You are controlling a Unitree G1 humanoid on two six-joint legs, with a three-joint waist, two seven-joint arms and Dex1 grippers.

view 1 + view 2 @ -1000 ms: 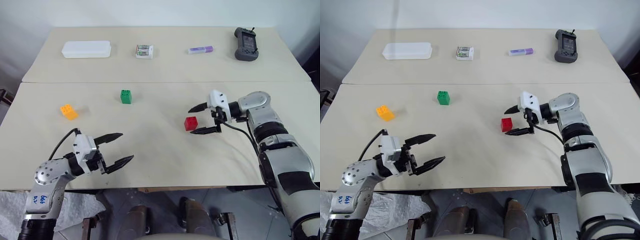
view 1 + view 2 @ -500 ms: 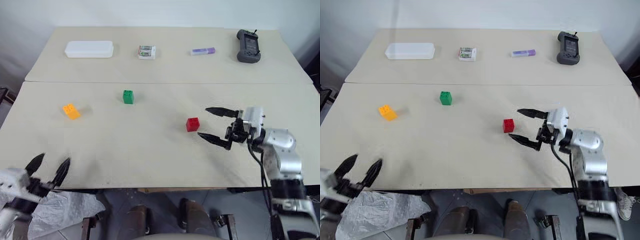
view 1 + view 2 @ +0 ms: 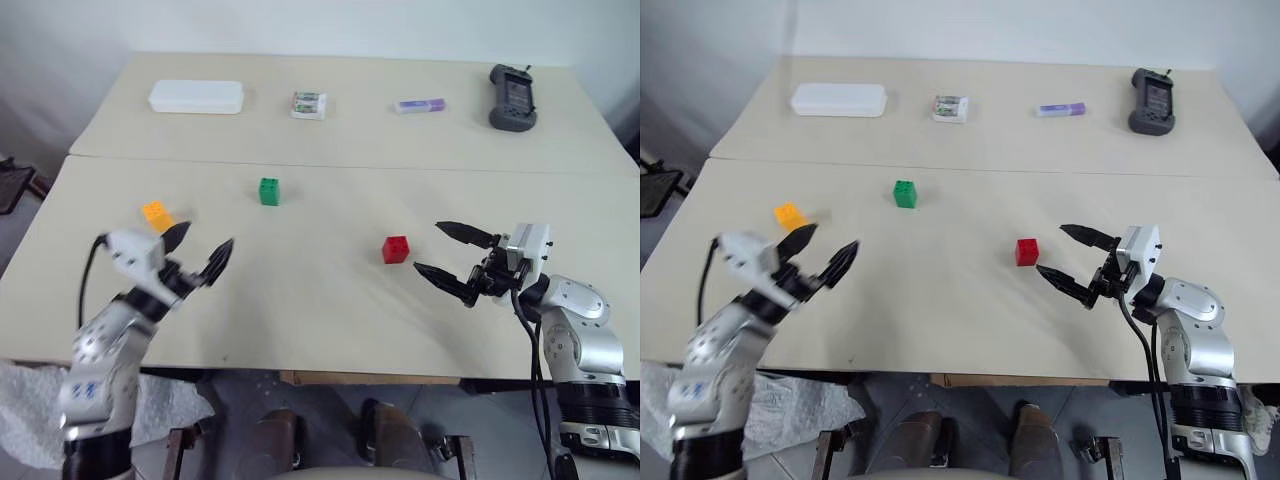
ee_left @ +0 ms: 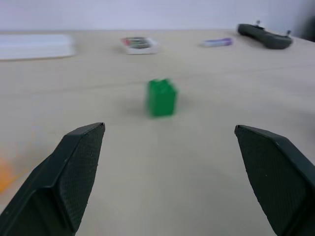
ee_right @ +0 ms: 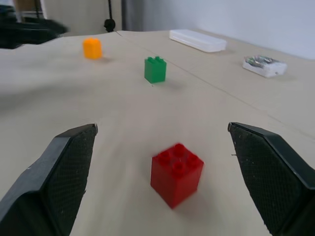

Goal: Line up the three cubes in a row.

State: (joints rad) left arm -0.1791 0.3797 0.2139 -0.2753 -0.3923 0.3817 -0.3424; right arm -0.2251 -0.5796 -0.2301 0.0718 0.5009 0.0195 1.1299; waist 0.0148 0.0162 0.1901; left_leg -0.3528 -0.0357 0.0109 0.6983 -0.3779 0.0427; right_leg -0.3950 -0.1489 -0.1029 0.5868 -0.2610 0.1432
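While spread wide and holding nothing, left claw (image 3: 197,252) hovers above near-left table (image 3: 300,300), just near of yellow-orange cube (image 3: 156,212). Right claw (image 3: 447,253) likewise fully open and empty, near right, pointing left toward red cube (image 3: 396,249) close beside it. Green cube (image 3: 269,191) farther back, left of centre, well apart from both others. Along far edge, left to right: white case (image 3: 196,97), small box (image 3: 309,104), purple tube (image 3: 419,105), dark handset (image 3: 511,97).

glossy plastic red cube (image 5: 176,173), matt table (image 3: 300,290)
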